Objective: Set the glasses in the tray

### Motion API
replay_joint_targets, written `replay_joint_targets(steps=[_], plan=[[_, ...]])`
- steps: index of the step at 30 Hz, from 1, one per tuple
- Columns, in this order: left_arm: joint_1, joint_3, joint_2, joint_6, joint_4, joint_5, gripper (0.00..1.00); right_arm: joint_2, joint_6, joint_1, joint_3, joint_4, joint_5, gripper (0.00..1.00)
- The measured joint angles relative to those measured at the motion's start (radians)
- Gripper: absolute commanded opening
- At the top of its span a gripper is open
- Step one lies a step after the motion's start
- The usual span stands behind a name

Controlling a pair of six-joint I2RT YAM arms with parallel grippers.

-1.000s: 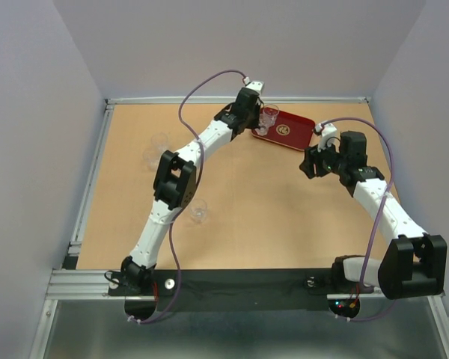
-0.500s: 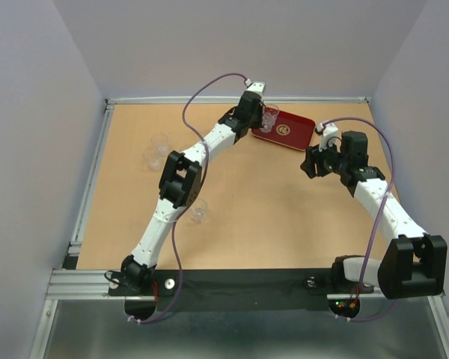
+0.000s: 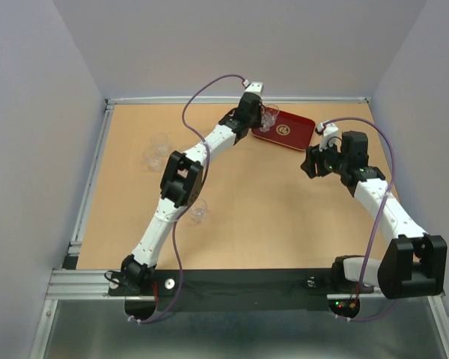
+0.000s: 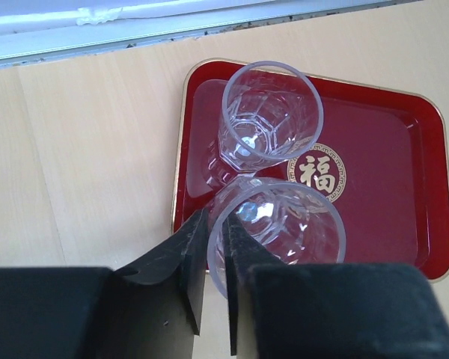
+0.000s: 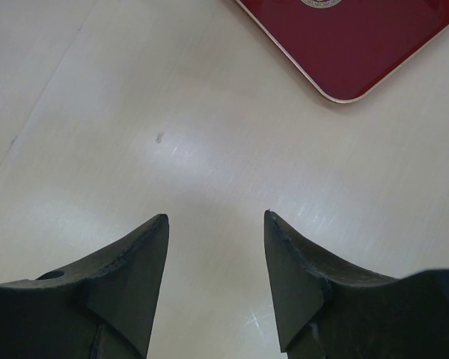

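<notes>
Progress check: early days. One glass (image 4: 269,112) upright in the tray (image 4: 382,217), at its left end beside the gold emblem. Second glass (image 4: 284,224) right up against it by the near rim, low over the red floor or touching down; hard to say which. Left gripper (image 4: 215,224) astride that second glass, its wall in the thin slot between the fingers; pinching or letting go, cannot tell. Right gripper (image 5: 215,217) spread wide, nothing in it, hanging over the table (image 3: 247,217) just off a tray corner.

Out on the boards: third glass (image 3: 159,141) and fourth glass (image 3: 151,157) close together at far left, well apart from the tray. Fifth glass (image 3: 198,212) just beside the left arm, nearer the bases. Makes five accounted for; sixth not made out. So, by the look of it: one placed, one nearly, at least three to fetch, with the long haul from the left side.

Surface: flat pale tan board, matt, a few faint scuffs, metal rail (image 3: 239,99) along the far and left edges, tray at far right. Room: plain pale lavender walls (image 3: 239,45) on three sides.
</notes>
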Motion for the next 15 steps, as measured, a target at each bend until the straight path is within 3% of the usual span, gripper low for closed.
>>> replay_joint_targets(steps=[15], plan=[[0.000,0.017,0.000,-0.011,0.026,0.000,0.38,0.000,0.000,-0.010,0.000,0.000,0.000,0.60]])
